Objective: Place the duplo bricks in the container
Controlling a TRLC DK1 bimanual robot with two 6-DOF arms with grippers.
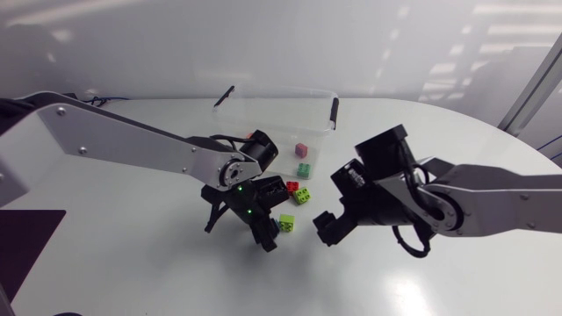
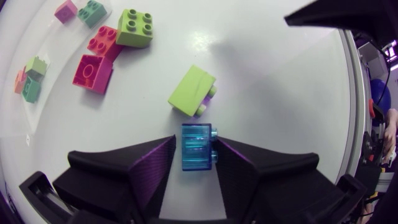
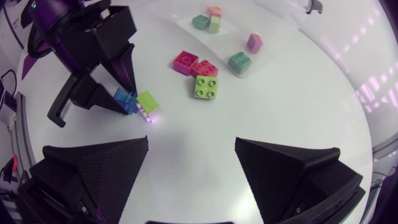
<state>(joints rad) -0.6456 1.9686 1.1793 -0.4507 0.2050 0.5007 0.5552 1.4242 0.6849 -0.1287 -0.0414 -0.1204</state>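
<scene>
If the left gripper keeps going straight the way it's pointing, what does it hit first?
The translucent blue brick, which already sits between the left gripper's jaws. Just beyond it lies the lime-green brick, tipped on its side. I can't tell whether the two bricks touch.

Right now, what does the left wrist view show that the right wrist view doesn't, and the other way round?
Only the left wrist view: a sliver of table between the blue brick and one finger of the left hand, so the brick isn't gripped yet. Only the right wrist view: the right hand, open and holding nothing. Both: the blue brick, the lime brick just ahead of it, and farther on the magenta brick, red brick and light-green brick.
</scene>
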